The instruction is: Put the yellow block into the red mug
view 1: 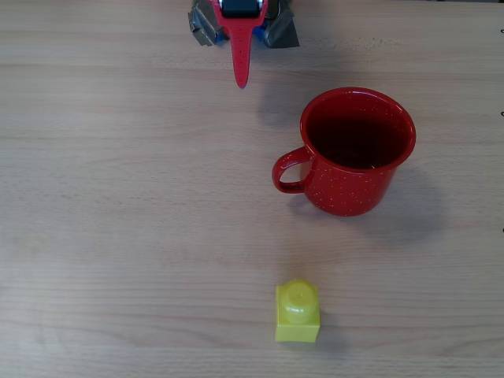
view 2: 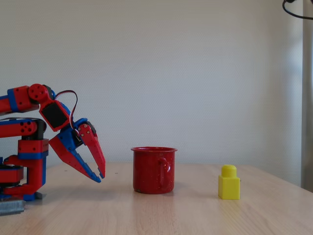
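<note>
Reaching comes first, as we judge it: our pincer (view 2: 100, 172) is nowhere near the small bright yellow plastic toy brick with a single round stud on top (view 1: 298, 312), so we should carry the arm past the glossy red speckled enamel mug (view 1: 358, 150) without clipping its rim or looped handle, then come down on the brick from above with the fingers straddling its flat sides below the stud. The brick stands upright on the pale wood-grain tabletop (view 1: 118, 236), well apart from the mug, which sits between it and the arm in the fixed view. Our red and blue arm (view 2: 29, 127) is folded back low over its base, the forearm doubled over and the pincer angled down toward the tabletop, its tips hanging just above the surface. The jaws are fully shut and hold nothing.
</note>
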Robot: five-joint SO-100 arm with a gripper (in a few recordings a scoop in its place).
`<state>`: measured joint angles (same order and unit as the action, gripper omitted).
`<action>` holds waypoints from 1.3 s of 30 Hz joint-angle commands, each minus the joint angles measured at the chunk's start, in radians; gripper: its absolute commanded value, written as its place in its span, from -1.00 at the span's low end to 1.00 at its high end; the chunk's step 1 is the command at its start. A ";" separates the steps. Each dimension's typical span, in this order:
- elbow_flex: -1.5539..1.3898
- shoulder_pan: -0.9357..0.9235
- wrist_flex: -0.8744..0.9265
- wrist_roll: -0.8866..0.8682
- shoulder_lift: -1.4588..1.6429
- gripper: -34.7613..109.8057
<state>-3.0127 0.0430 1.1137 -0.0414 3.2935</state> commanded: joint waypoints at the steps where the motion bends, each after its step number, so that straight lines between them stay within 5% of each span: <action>1: 0.014 0.011 0.011 -0.006 0.012 -0.52; 22: 0.091 0.015 -0.071 -0.003 -0.132 -0.52; 39: 0.787 0.032 -0.040 -0.014 -0.773 -0.52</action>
<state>-2.3593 0.0491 1.0370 -0.0414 2.5663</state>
